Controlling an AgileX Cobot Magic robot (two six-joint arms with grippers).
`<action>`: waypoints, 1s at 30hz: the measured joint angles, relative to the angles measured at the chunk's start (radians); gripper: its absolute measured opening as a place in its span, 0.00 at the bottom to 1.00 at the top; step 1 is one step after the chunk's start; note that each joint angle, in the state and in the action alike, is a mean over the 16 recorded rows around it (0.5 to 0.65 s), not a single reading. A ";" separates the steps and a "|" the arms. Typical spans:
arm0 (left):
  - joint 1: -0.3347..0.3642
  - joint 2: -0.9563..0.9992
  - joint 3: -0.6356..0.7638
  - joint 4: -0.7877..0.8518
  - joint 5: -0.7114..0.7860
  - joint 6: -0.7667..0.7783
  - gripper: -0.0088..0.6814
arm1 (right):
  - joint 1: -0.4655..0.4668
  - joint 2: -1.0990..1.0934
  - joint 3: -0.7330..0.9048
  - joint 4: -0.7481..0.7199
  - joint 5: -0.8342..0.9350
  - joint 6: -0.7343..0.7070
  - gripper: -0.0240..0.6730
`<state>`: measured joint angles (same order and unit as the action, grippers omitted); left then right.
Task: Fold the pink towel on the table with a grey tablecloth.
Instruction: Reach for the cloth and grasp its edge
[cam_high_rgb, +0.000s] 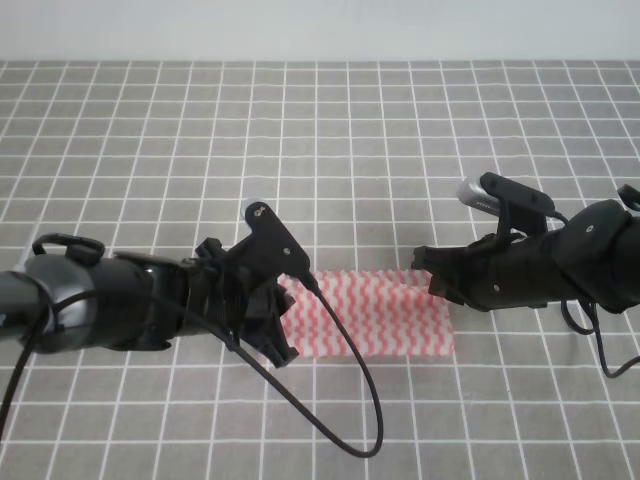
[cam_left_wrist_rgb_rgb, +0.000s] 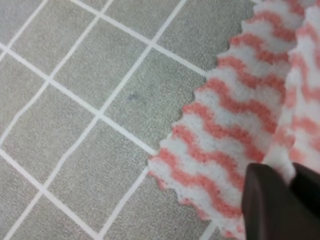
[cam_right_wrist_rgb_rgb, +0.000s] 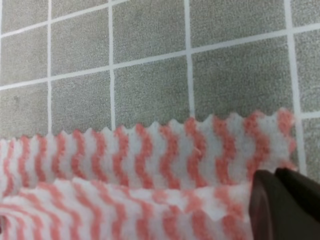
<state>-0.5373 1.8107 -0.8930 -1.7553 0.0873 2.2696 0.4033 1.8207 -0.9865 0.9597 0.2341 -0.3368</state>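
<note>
Two grippers bracket your towel (cam_high_rgb: 375, 315), its long axis running left-right on the table (cam_high_rgb: 330, 140). Your left gripper (cam_high_rgb: 275, 330) pinches its left end, the right gripper (cam_high_rgb: 437, 277) its right end, layers apparently already doubled.

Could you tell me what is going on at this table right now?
Two robot arms are working on a pink towel that lies on the grey gridded tablecloth. The left gripper is at the towel's left end and the right gripper at its right end. In both wrist views the dark fingertips sit pinched on a raised layer of cloth above a lower layer, so the towel looks partway through a fold.
</note>
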 joint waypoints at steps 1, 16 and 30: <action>0.000 0.000 0.000 0.000 -0.003 -0.002 0.21 | 0.000 0.000 0.000 0.000 0.000 -0.001 0.01; 0.001 -0.104 0.000 0.004 -0.083 -0.031 0.49 | 0.000 0.000 0.000 0.002 -0.006 -0.006 0.01; 0.001 -0.176 0.000 0.006 -0.008 -0.087 0.36 | 0.000 -0.001 0.000 0.005 -0.068 -0.006 0.14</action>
<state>-0.5359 1.6349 -0.8930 -1.7494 0.0797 2.1825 0.4030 1.8199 -0.9866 0.9646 0.1660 -0.3431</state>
